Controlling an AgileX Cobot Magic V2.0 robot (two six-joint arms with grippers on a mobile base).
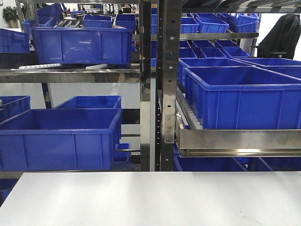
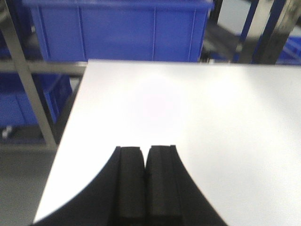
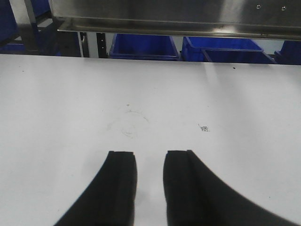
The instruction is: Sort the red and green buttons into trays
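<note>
No buttons and no trays show in any view, so I think the sorting is only at its very start. The white tabletop [image 1: 150,200] sits in front of a metal rack [image 1: 162,94] that holds blue crates [image 1: 61,136]. The right wrist view shows a tiny dark speck [image 3: 204,128] on the tabletop. It may be a button or just a mark; it is too small to tell. The left arm's jaws are pressed together above the tabletop and hold nothing. The right arm's jaws are spread a little, with white tabletop showing between them. Next, the arms likely need to find the buttons, and the left arm's jaws must spread before they can pick one up.
</note>
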